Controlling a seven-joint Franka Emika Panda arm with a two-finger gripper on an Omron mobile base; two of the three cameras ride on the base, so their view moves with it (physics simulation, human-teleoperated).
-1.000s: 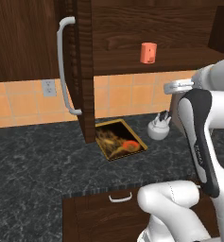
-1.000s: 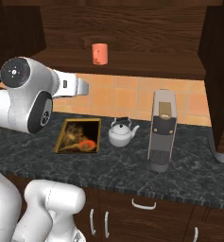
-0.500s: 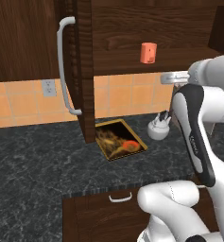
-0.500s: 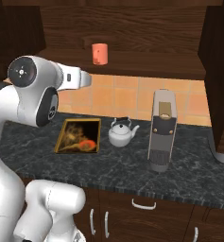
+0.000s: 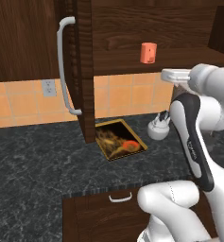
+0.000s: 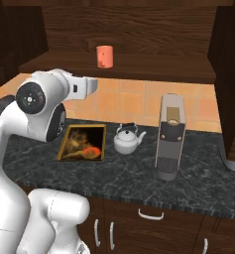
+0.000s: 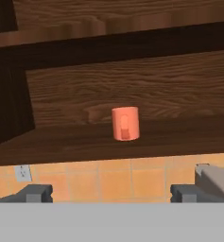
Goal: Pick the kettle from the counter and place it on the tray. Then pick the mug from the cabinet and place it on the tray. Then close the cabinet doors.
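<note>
The orange mug [image 7: 125, 123] stands upright on the inner shelf of the dark wood cabinet [image 7: 132, 85], straight ahead of my gripper [image 7: 112, 194], well beyond the fingertips. The gripper is open and holds nothing. From the base, the mug [image 5: 148, 52] shows above my hand. The white kettle [image 6: 127, 140] sits on the dark marbled counter [image 6: 114, 178], just right of the gold-rimmed tray [image 6: 83, 143] and off it. My forearm partly hides the kettle [image 5: 157, 127] in the left base view. The left cabinet door [image 5: 82, 71] is swung open, its silver bar handle [image 5: 64, 66] facing me.
A tall grey coffee machine [image 6: 169, 136] stands on the counter right of the kettle. The right cabinet door [image 6: 230, 74] hangs open at the far right. A wall socket [image 5: 49, 87] sits on the orange tiles. Drawer fronts with small handles [image 5: 120, 197] lie under the counter edge.
My hand has risen a little toward shelf height, with the arm swinging behind it. Kettle, tray and mug have not moved, and the jaws stay open.
</note>
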